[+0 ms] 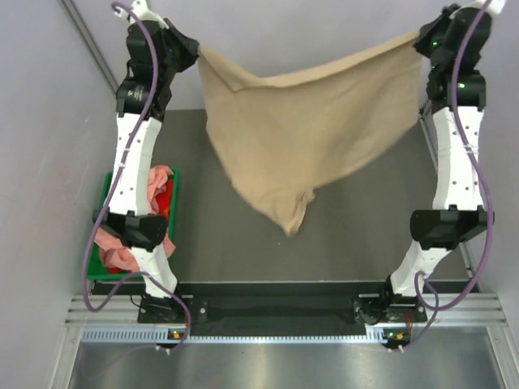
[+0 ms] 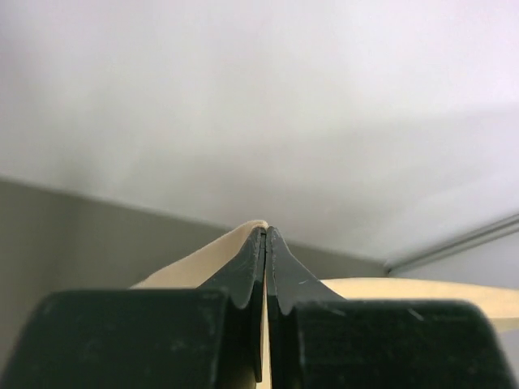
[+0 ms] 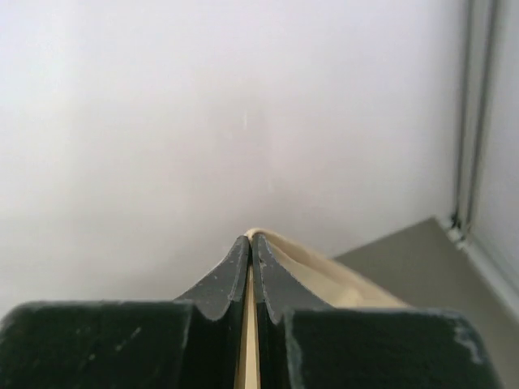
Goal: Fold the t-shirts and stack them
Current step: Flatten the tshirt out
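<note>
Tan shirt (image 1: pixel 300 138) hangs spread above bench (image 1: pixel 365 235). Left gripper (image 2: pixel 266 237) and right gripper (image 3: pixel 250 241) each clamp an edge. Cloth likely light and limp, sags midway; corner holds suit it. Pink shirts (image 1: pixel 158 185) in bin (image 1: pixel 104 194).

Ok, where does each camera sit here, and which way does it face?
Top external: above and behind the bases, looking down at the table; both arms show, left gripper and right gripper holding the tan t-shirt up between them.
Left wrist: on the left arm, looking along its shut fingers toward the wall.
Right wrist: likewise on the right arm, shut fingers in view.
Shared: all three show the tan t-shirt.
</note>
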Action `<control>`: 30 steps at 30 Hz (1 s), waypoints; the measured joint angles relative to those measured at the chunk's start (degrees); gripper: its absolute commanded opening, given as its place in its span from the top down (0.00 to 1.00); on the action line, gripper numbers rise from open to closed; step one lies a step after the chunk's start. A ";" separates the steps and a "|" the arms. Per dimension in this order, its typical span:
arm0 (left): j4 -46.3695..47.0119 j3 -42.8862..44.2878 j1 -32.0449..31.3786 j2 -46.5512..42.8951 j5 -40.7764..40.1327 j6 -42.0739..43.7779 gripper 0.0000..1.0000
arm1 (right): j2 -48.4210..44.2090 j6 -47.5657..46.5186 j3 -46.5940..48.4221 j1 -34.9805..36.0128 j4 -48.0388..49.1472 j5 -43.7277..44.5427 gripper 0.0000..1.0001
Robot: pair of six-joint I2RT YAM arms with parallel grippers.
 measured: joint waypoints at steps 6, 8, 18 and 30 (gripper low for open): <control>9.75 -13.46 0.02 -15.30 0.11 -2.78 1.00 | -10.45 -2.27 -6.86 -6.69 5.22 -0.72 1.00; 13.25 -21.59 0.04 -22.40 1.55 -4.11 1.00 | -16.13 -2.82 -15.13 -7.87 7.06 -0.70 1.00; 16.74 -78.86 -0.02 -54.60 11.85 -13.60 1.00 | -29.64 -2.69 -56.72 -8.83 6.01 2.14 1.00; 3.50 -101.81 -0.04 -74.25 16.57 -17.86 1.00 | -35.12 8.39 -83.38 -13.55 -6.58 6.56 1.00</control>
